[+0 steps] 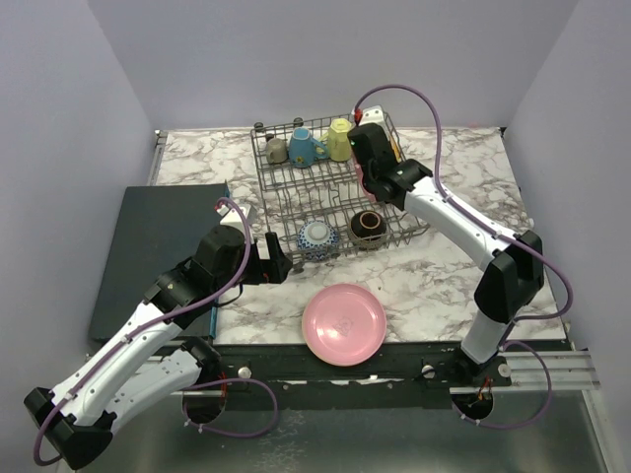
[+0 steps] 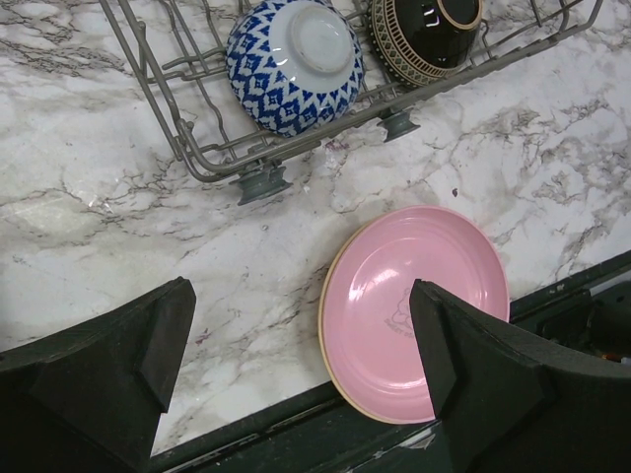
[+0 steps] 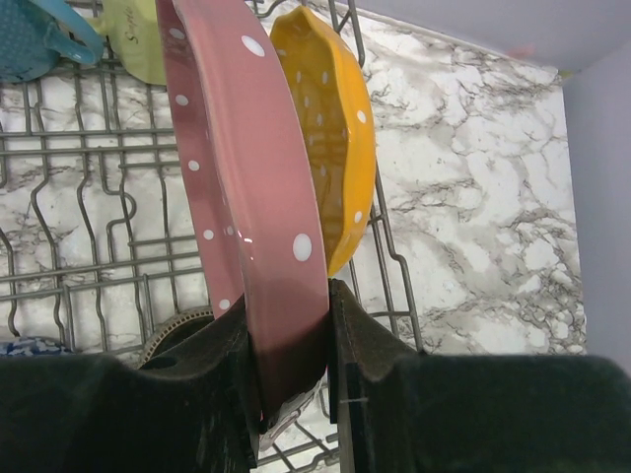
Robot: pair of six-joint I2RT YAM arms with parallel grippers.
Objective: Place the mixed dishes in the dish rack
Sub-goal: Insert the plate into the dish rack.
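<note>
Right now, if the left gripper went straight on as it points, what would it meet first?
The left gripper would probably meet the dish rack's front edge, by the blue bowl.

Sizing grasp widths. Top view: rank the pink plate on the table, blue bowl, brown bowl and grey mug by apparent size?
1. pink plate: clearly largest.
2. blue bowl and brown bowl: they look alike, so not ranked.
3. grey mug: smallest, though it sits farther from the camera.
</note>
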